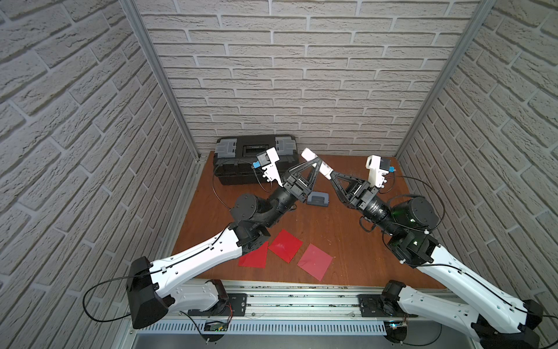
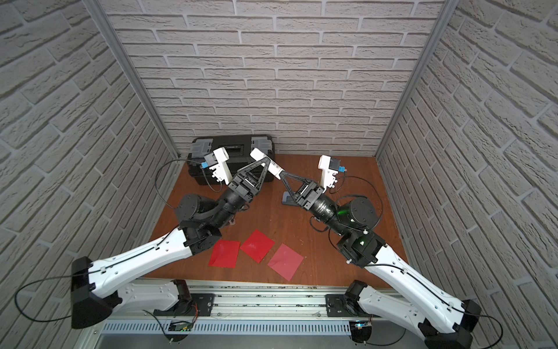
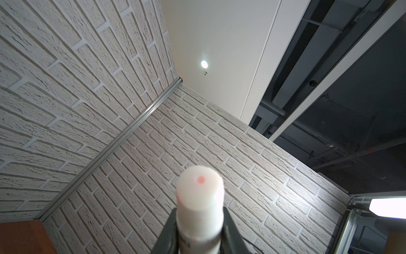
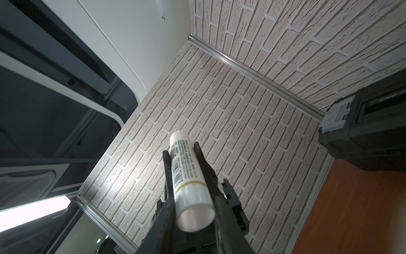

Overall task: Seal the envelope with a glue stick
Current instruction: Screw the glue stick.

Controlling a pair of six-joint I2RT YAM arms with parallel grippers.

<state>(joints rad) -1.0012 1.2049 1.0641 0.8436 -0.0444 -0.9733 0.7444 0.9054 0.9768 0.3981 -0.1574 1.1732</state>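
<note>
Over the far tabletop (image 1: 347,241), well apart from the three red envelopes (image 1: 285,245) lying near, my left end effector (image 1: 315,163) clenched the raised glue stick (image 1: 308,154) mid-length while my right end effector (image 1: 330,175) pinched its cap (image 4: 193,211), presumably for uncapping.

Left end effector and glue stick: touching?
Touching. The left wrist view shows the glue stick wedged between both fingers of the left end effector, no gap on either side.
</note>
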